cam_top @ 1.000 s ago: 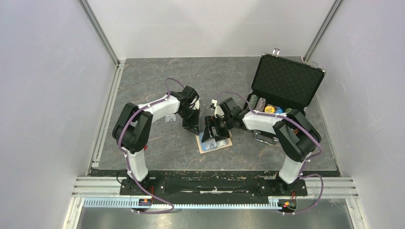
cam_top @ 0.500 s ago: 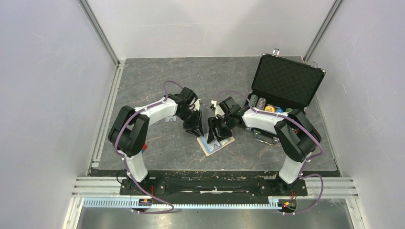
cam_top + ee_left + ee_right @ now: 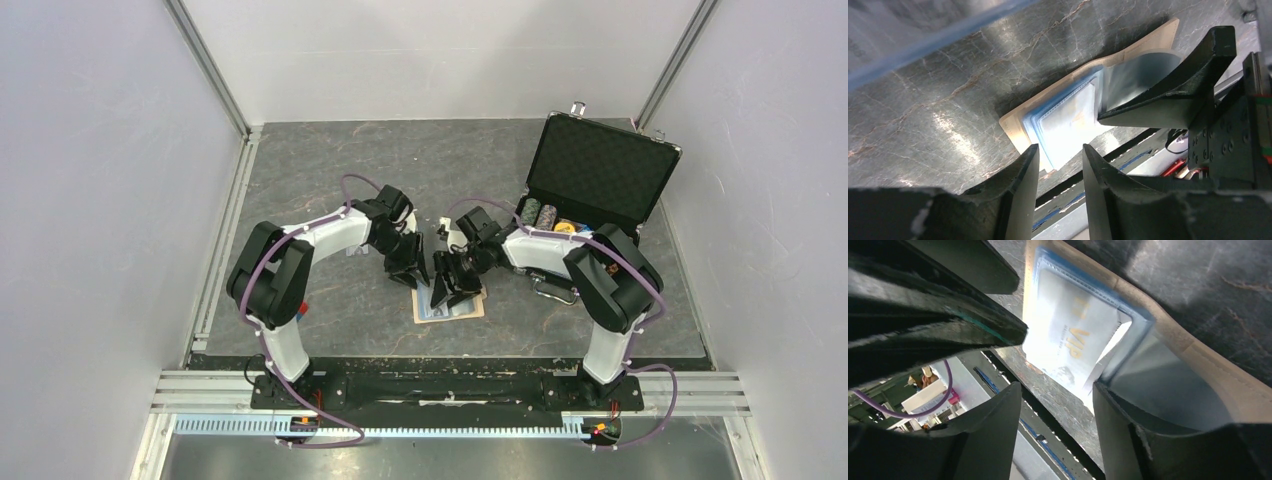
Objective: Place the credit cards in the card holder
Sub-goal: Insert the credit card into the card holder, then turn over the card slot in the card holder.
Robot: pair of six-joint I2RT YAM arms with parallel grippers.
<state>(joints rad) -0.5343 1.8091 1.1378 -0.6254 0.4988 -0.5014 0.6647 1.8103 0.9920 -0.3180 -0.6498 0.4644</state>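
- Since a second ago the tan leather-like folding card holder (image 3: pixel 449 304) has twisted on the spot and settled squarer to the near edge of the dark marbled tabletop (image 3: pixel 330 160). It lies open, just inside that edge and about midway along it.
- One pale glossy credit card with gold "VIP" lettering (image 3: pixel 1068 335) lies on the light blue inner pocket. Its near end seems to stick out past the pocket mouth, so the step in hand looks like seating this card. I cannot tell where the second card is.
- Over the same second the left hand (image 3: pixel 1060 150) went from pressed together to partly spread. It hovers over the holder's corner and pinches nothing.
- Meanwhile the right hand (image 3: pixel 1057 387) narrowed from wide to half spread. One finger rests at the clear pocket flap and the card's end lies in the gap, with no visible pinch.
- Next, I judge, the card needs a flat push along the pocket while the other hand pins the holder against sliding.
- Well off towards the far right corner stands an open black hard case (image 3: pixel 600 170).
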